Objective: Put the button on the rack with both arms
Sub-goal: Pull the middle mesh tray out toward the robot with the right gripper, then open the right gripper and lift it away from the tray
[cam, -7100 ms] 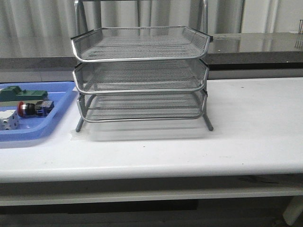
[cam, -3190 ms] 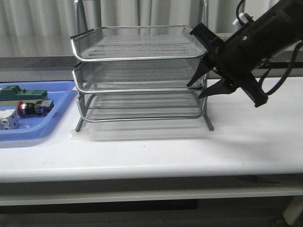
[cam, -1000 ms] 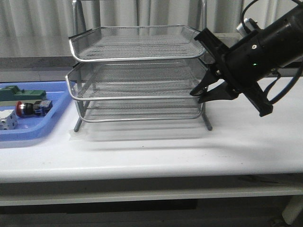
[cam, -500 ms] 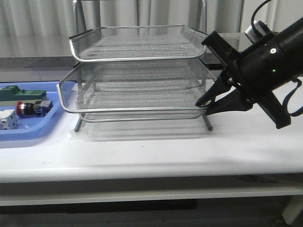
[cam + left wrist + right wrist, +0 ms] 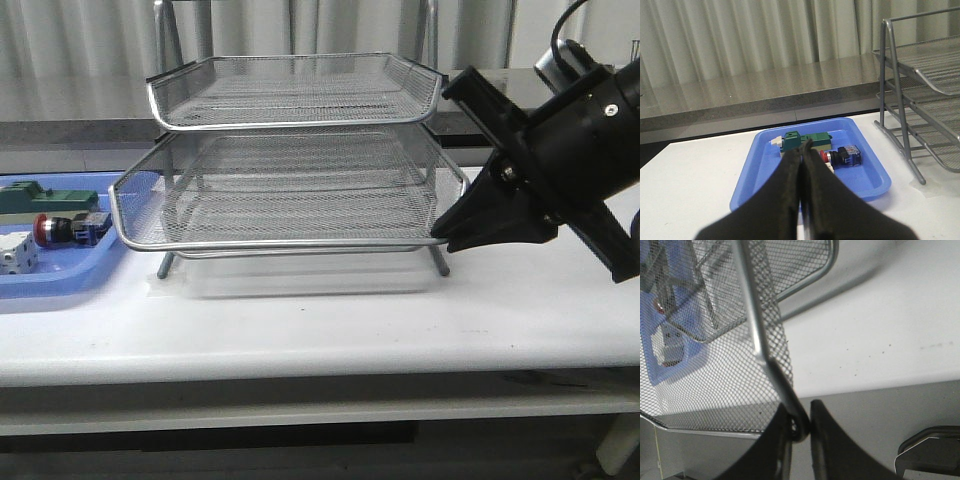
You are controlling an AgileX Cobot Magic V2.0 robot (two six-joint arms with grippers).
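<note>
Front view: a three-tier silver mesh rack (image 5: 290, 150) stands mid-table, its middle tray (image 5: 280, 205) slid out toward the camera, well past the top tier. At 3 o'clock the right claw (image 5: 445, 232) pinches that tray's front right corner; the wrist view shows the black fingers (image 5: 777, 440) clamped on the rim wire. At 9 o'clock a blue plastic tray (image 5: 60, 280) lies on the white table (image 5: 400, 320), holding the button (image 5: 62, 229) on its side, red head to 9 o'clock, w/ a green block (image 5: 45, 197) behind it and a white cube (image 5: 12, 255) in front. Left claw (image 5: 802, 150), seen only in its wrist view, is pressed together w/ nothing between, raised above the table short of the blue tray.
</note>
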